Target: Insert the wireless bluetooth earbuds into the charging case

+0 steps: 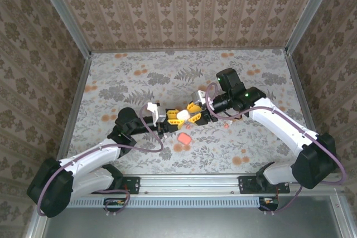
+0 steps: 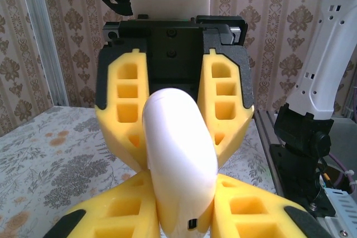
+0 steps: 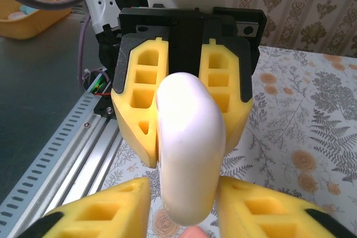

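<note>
**benchwatcher:** Watching the rig right now. The white charging case (image 2: 178, 154) is up off the worktop (image 1: 128, 82), right in the middle, with an arm at each end. The left gripper (image 1: 172, 117) is clamped tight on its end. The right gripper (image 1: 193, 116) has its yellow fingers either side of the other end, but I honestly can't tell if it's biting or just straddling. The case looks shut to me, no gap at the seam.

**solder_sam:** So my guess is the lid has to come open before anything goes in?

**benchwatcher:** That's how I read it. The left should just stay a vise on the base. The right needs to grab the lid half only, squarely, then swing it about the hinge instead of yanking. That shell is smooth and rounded, so an off-centre pinch would probably squirt it out.

**solder_sam:** Where are the earbuds?

**benchwatcher:** Not in the case, far as I can see. There's a tiny pinkish speck (image 1: 226, 126) on the worktop just under the right wrist that might be one, too small to swear to. A bigger pinkish-red lump (image 1: 184, 137) sits right below the held case. If the case drops it lands on that, and the floral print hides small bits. The fingers are crowded tip to tip too.
</note>
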Robot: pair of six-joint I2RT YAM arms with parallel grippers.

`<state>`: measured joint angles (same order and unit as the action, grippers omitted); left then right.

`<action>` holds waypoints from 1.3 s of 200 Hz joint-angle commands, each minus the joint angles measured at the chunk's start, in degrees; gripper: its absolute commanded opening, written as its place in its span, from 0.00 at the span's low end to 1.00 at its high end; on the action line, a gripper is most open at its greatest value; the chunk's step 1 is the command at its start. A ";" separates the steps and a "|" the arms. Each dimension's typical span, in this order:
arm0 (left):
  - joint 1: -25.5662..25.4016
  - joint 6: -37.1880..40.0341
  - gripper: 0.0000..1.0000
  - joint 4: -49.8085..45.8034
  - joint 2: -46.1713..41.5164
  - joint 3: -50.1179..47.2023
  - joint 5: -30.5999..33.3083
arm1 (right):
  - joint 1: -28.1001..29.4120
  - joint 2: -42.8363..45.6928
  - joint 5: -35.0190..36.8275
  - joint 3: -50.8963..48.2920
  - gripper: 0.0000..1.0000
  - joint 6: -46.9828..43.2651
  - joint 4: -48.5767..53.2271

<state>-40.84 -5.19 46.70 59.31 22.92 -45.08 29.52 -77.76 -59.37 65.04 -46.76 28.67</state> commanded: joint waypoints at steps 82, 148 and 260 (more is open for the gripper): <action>-0.36 1.79 0.48 -0.02 -0.70 0.99 2.30 | 0.37 1.29 0.06 0.88 0.19 -3.42 4.33; -0.38 16.17 0.67 -22.73 -7.28 3.43 9.85 | 0.37 5.48 19.63 -2.58 0.18 -3.20 7.61; -3.06 29.46 0.64 -42.91 -6.53 9.76 14.34 | 8.10 6.24 38.02 -3.81 0.18 -6.08 7.46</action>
<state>-43.18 20.97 7.44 52.42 30.57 -31.42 36.25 -72.31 -24.45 61.54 -51.16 36.23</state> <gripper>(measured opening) 0.644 0.180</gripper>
